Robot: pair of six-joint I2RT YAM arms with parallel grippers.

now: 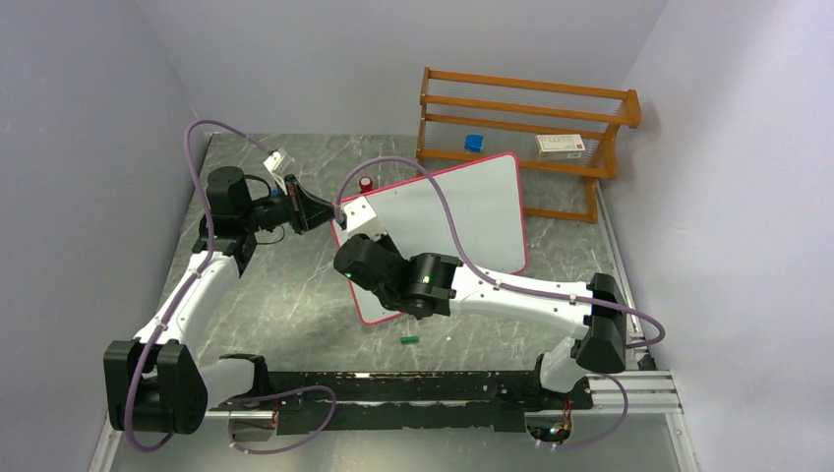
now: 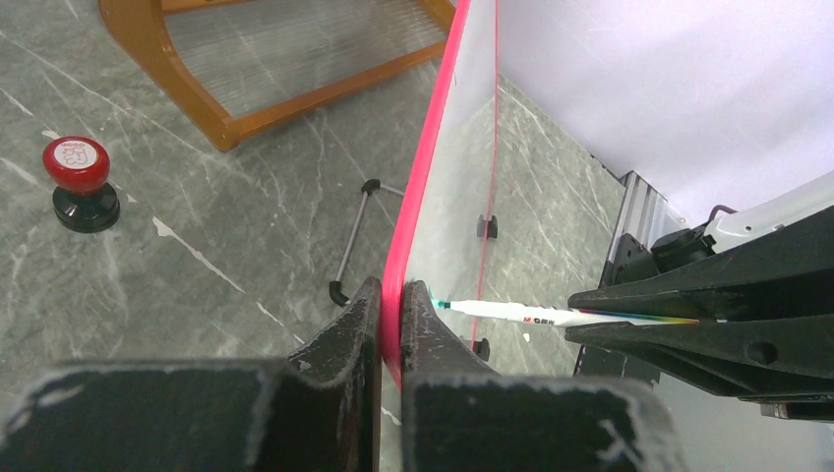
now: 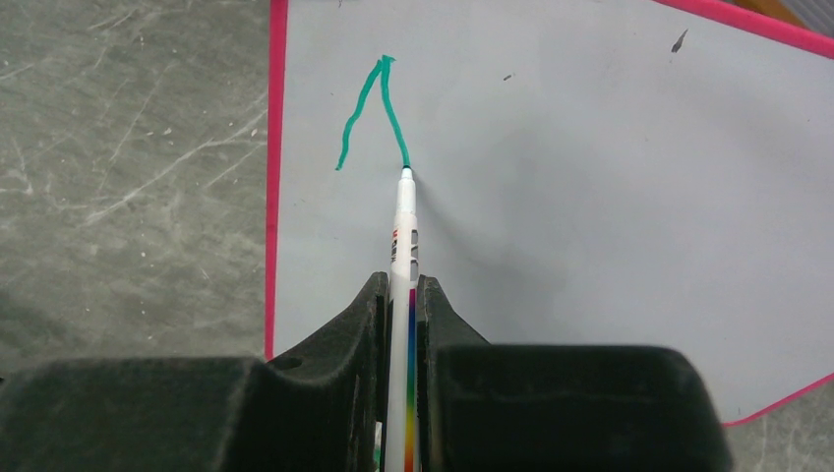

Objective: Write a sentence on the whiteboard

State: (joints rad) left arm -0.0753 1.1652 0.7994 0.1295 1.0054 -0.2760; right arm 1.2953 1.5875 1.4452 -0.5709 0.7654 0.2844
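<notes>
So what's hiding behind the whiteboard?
A thin wire stand sticks out behind the whiteboard. Farther back sit a red-topped knob and a wooden rack. The board itself covers whatever lies under its middle.

Two robot arms stand at the table, the left arm and the right arm, with one gripper each: the left gripper and the right gripper. There are two purple cables, one per arm. There is one whiteboard, one marker pen and one green mark made of two strokes. One green pen cap, one red-topped stamp and one wooden rack complete the count, the rack carrying one blue object and one white box.
</notes>
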